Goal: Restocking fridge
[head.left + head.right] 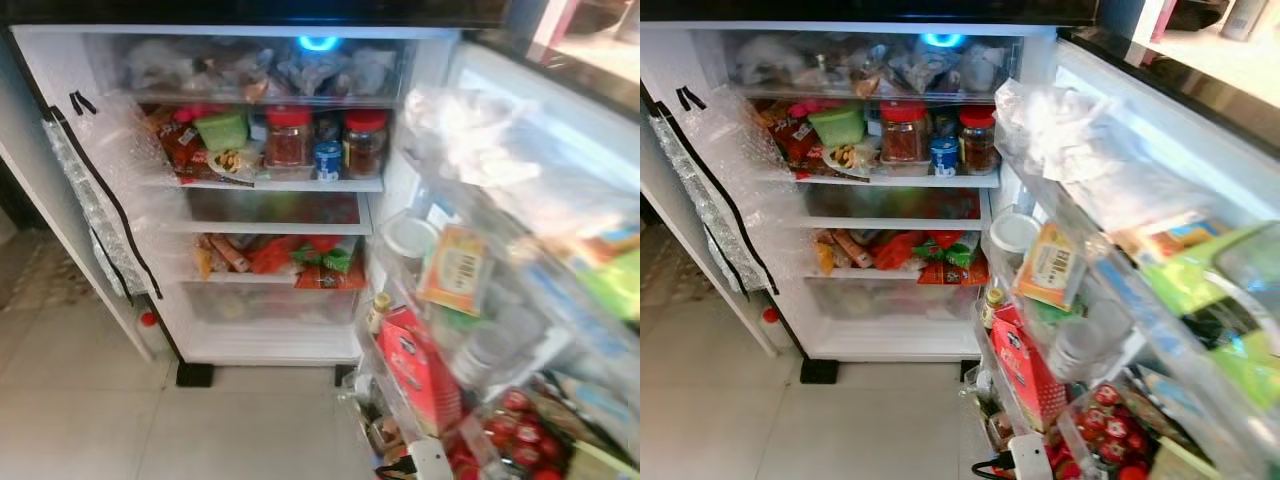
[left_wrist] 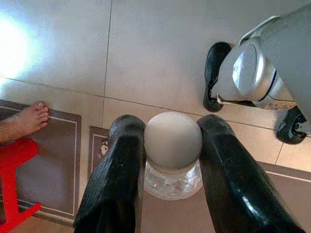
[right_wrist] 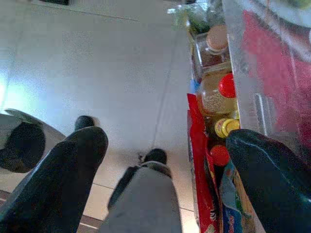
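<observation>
Fridge (image 1: 270, 345) stands open before me, red-lidded jars (image 1: 289, 137) on its upper shelf and its door rack (image 1: 1080, 330) crammed, while my left gripper (image 2: 171, 160) clamps a clear grey-capped jar (image 2: 173, 153) above the tiled floor (image 2: 160, 53) (a bare foot (image 2: 22, 121) nearby) and my right gripper (image 3: 165, 160) hangs spread wide beside that door rack.

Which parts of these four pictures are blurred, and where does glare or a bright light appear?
Both eye views: the fridge door racks smear with blur, while the red-lidded jars stay fairly sharp and a blue light glows above. Left wrist view: glare whitens the floor tiles. Right wrist view: a softer sheen on the floor.
</observation>
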